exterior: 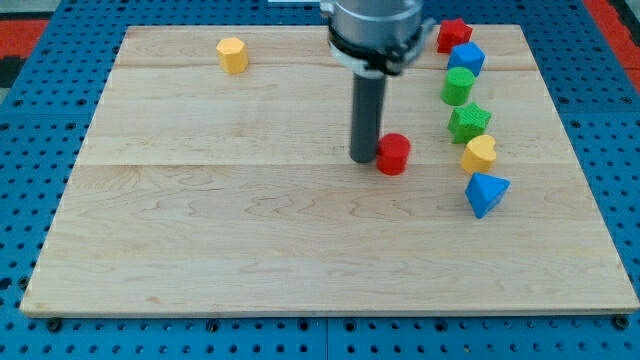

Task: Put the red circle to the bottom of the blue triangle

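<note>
The red circle (393,154) is a short red cylinder near the board's middle, a little right of centre. The blue triangle (486,192) lies to its right and slightly lower, at the bottom end of a column of blocks. My tip (362,158) rests on the board right against the red circle's left side, touching or nearly touching it. The dark rod rises from there to the arm's grey body at the view's top.
Along the right side, from the top down, lie a red star (453,35), a blue block (466,58), a green cylinder (458,86), a green star (469,123) and a yellow heart (479,153). A yellow hexagon (232,54) sits at the top left. The wooden board (250,250) lies on a blue pegboard.
</note>
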